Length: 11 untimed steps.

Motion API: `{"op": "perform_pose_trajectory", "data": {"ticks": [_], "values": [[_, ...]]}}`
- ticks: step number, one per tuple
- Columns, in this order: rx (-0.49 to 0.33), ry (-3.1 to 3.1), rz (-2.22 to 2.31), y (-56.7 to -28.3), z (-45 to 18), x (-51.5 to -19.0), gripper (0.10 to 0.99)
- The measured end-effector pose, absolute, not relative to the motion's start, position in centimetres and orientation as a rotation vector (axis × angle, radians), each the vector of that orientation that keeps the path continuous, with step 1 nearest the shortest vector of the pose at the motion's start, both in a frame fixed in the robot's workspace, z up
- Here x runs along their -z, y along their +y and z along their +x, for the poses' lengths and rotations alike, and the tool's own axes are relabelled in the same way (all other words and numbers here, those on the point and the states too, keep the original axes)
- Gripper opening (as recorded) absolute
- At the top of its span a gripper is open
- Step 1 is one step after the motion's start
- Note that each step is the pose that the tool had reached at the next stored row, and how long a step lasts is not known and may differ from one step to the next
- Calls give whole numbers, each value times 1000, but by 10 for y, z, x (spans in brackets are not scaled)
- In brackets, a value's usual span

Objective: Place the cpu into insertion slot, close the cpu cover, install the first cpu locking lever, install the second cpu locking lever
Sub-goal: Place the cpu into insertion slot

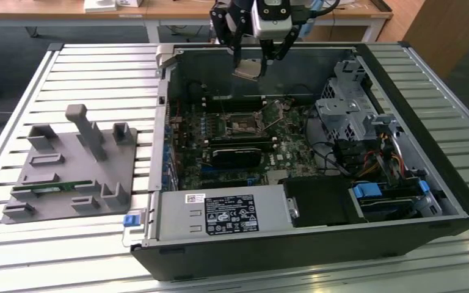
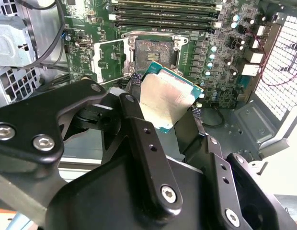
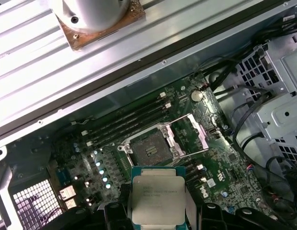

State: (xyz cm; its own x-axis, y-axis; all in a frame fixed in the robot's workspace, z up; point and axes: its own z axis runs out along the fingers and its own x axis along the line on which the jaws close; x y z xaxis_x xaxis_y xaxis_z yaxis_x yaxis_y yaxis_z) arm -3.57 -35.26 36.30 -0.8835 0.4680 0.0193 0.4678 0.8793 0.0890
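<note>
Cpu, flat silvery-grey square chip (image 2: 167,98), pinched by edges in black metal gripper (image 1: 253,63), upper centre of exterior view, well above dark square insertion slot (image 3: 149,149) (silvery cpu cover frame (image 3: 202,136) open, contacts exposed for seating).

- The exterior view looks from high up and well back. It slants down on the whole open computer case (image 1: 218,256), the slatted surface (image 1: 96,67) around it and the gripper (image 1: 251,66) over the case's far side.
- The second wrist view sits close behind the black fingers (image 2: 139,129) and looks along them at a slant onto the motherboard (image 2: 86,33).
- The first wrist view looks almost straight down on the same board from the gripper's opposite side, taking in the case wall (image 3: 139,72) and the surface beyond.
- Both wrist views share the insertion slot (image 2: 153,50) (image 3: 148,149) and the cpu (image 2: 165,98) (image 3: 158,199), turned opposite ways. The exterior view shows that slot small, mid-case.
</note>
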Motion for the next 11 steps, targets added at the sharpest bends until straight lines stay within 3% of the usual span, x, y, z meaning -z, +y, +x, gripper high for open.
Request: {"op": "perform_pose_trajectory", "data": {"ticks": [11], "values": [[-143,3032,794,-353,-36,-363,533]]}}
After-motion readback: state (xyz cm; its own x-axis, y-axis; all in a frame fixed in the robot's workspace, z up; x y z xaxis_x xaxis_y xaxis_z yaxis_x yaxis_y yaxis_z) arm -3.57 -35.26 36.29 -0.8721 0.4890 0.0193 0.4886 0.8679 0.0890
